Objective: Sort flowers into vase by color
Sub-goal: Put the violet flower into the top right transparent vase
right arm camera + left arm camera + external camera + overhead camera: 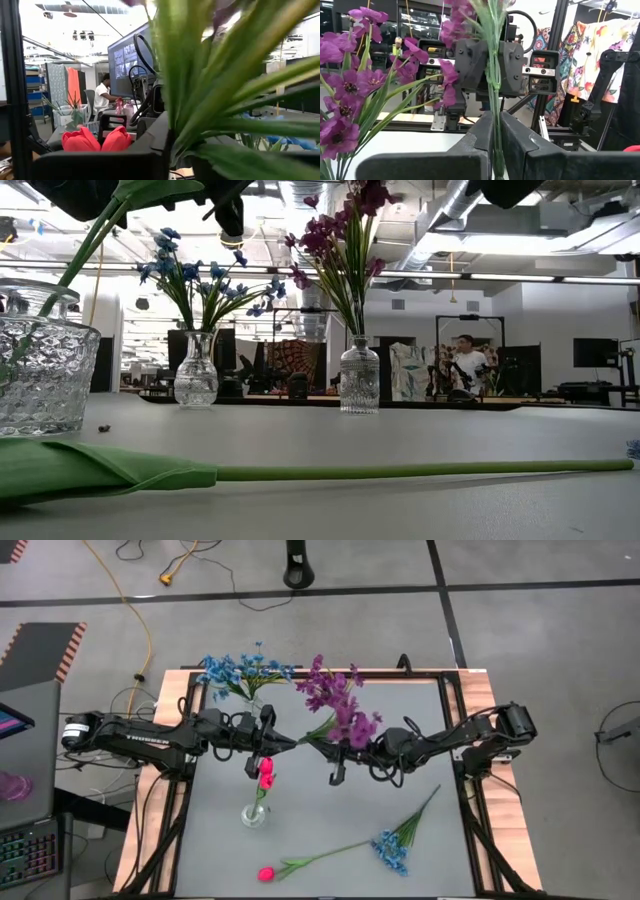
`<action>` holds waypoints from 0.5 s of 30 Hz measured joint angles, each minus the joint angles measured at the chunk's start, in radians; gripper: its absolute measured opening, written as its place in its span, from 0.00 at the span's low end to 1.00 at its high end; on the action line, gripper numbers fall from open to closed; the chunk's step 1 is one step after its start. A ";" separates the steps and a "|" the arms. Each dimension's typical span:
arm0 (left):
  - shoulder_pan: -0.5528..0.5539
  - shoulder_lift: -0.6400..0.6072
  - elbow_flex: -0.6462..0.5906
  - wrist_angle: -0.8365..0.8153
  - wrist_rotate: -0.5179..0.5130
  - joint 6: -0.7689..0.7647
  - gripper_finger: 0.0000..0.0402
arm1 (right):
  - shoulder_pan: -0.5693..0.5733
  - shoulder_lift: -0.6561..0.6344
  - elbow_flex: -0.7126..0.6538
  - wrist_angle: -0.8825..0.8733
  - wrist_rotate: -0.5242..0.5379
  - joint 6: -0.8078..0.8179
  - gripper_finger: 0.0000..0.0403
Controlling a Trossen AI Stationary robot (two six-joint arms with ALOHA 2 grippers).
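My left gripper and my right gripper meet tip to tip above the table's middle. Both are shut on one purple flower with a green stalk. At the far edge stand a vase of blue flowers and a vase of purple flowers. A nearer glass vase holds two pink tulips by their stalks. Another pink tulip and a blue flower lie flat on the table's near part. My left gripper pinches the purple flower's green stalk between its two fingers, level, from the table's left. The fingers lie across the stalk. The flower is clear of the table. My right gripper pinches the same stalk close by, level, from the table's right. Leaves hide one finger. In the left wrist view its fingers stand on either side of the stalk.
The table has a raised frame around a grey mat. The lying tulip's long stalk runs across the near part. A laptop and keyboard sit off the table's left. A person shows in the room behind.
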 joint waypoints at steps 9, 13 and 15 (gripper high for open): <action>0.000 0.000 0.000 0.001 0.012 -0.006 0.11 | 0.017 -0.014 0.000 -0.019 0.000 -0.002 0.08; 0.000 0.000 0.000 0.001 0.012 -0.007 0.18 | 0.030 -0.059 0.000 -0.067 0.004 -0.005 0.10; 0.000 0.000 0.000 0.002 0.012 -0.007 0.22 | 0.035 -0.089 0.000 -0.113 0.005 -0.006 0.11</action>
